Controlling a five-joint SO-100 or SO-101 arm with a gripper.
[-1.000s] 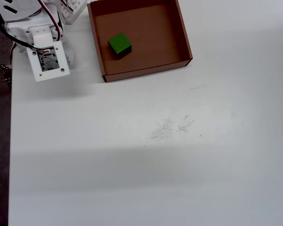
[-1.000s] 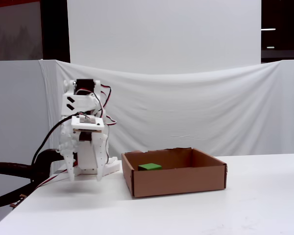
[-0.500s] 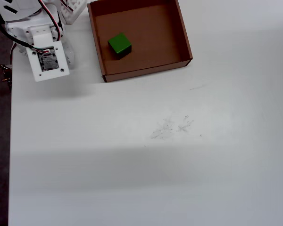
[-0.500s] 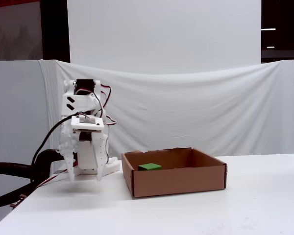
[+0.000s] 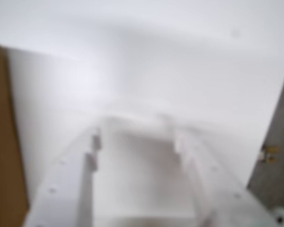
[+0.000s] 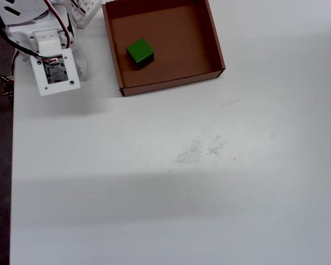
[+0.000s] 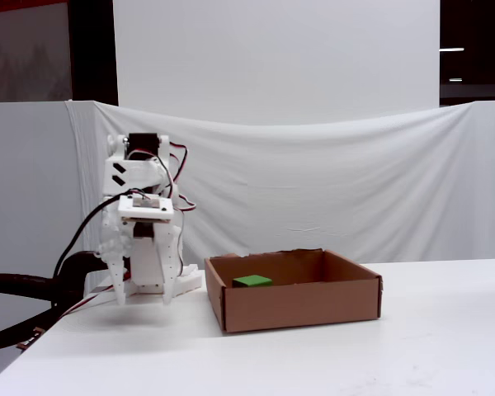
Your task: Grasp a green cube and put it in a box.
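The green cube [image 6: 140,52] lies on the floor of the brown cardboard box [image 6: 215,49], left of its middle in the overhead view. In the fixed view the cube [image 7: 252,281] shows just over the box's front wall [image 7: 297,307]. My white gripper [image 7: 145,297] hangs folded down beside the arm's base, left of the box and clear of it. In the blurred wrist view the gripper [image 5: 135,117] points at bare white table, its jaws stand part open with nothing between them, and the box's outer wall [image 5: 0,142] fills the left edge.
The arm's base and wrist [image 6: 54,70] stand at the table's far left corner in the overhead view. The table's left edge [image 6: 12,165] drops to dark floor. A white cloth backdrop [image 7: 330,190] hangs behind the table.
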